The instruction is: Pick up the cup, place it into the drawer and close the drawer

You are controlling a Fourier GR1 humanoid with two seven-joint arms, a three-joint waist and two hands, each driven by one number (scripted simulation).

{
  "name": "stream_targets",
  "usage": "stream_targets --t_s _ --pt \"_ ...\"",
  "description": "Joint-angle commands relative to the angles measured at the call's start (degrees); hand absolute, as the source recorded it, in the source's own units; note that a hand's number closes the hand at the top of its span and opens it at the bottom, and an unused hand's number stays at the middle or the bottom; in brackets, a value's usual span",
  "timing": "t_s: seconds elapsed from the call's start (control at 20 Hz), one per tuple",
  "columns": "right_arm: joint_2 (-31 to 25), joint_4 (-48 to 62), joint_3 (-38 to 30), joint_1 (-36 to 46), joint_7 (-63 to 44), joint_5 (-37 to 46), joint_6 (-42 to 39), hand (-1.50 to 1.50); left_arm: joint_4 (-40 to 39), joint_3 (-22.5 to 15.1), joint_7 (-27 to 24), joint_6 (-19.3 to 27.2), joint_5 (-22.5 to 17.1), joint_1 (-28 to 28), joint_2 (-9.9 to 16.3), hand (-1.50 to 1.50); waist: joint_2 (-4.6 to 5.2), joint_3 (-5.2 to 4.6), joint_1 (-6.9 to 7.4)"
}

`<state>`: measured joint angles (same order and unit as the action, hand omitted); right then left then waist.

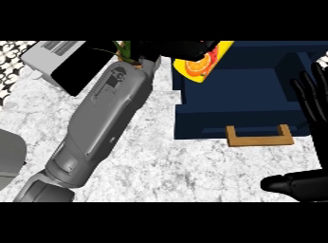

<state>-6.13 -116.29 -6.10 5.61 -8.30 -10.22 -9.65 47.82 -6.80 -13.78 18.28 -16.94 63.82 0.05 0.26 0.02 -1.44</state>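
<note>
The cup (200,60) is pinched by the left hand (184,47), directly above the open drawer (237,99); the right hand (321,137) is spread.

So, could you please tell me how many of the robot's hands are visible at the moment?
2. The right hand rests open at the view's right edge, fingers up, beside the open navy drawer. The left hand is at the top, above the drawer's back; its fingers are too dark to read.

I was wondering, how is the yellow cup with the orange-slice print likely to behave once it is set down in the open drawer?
The cup looks rigid, so it should probably keep its shape in the left hand. It appears tilted above the drawer, so it may tip or roll if released that way. The flat drawer floor should stop it travelling far.
</note>
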Motion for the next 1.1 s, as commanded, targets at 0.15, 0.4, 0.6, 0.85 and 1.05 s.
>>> stream_targets --t_s 0.15,0.4,0.6,0.85,1.05 --pt "-1.82 0.07 -2.03 0.53 0.03 -2.37 -1.80 -1.50 -10.56 -7.04 -5.05 4.43 -6.69 5.04 -0.05 1.50 0.11 0.02 -0.81" --pt "0.52 1.99 0.85 0.77 2.83 1.18 -0.56 -1.50 -18.64 -10.23 -5.49 3.68 -12.81 9.32 -0.05 1.50 0.61 0.05 -2.22" --pt "-0.13 3.44 -0.22 3.38 1.64 -1.12 -0.98 -1.50 -19.34 -16.54 -5.28 5.69 -14.62 8.63 -0.05 1.50 0.51 0.06 -2.37" --pt "-0.62 -1.20 0.21 0.56 0.20 -1.32 -1.42 -1.50 -24.08 -18.48 -5.94 5.96 -15.65 12.67 -0.05 1.50 0.88 0.08 -3.94" --pt "0.62 -0.02 2.32 3.74 -1.36 -1.16 -0.50 -1.50 -25.53 -24.00 -5.42 8.05 -15.74 10.77 -0.05 1.50 1.15 0.09 -4.99"
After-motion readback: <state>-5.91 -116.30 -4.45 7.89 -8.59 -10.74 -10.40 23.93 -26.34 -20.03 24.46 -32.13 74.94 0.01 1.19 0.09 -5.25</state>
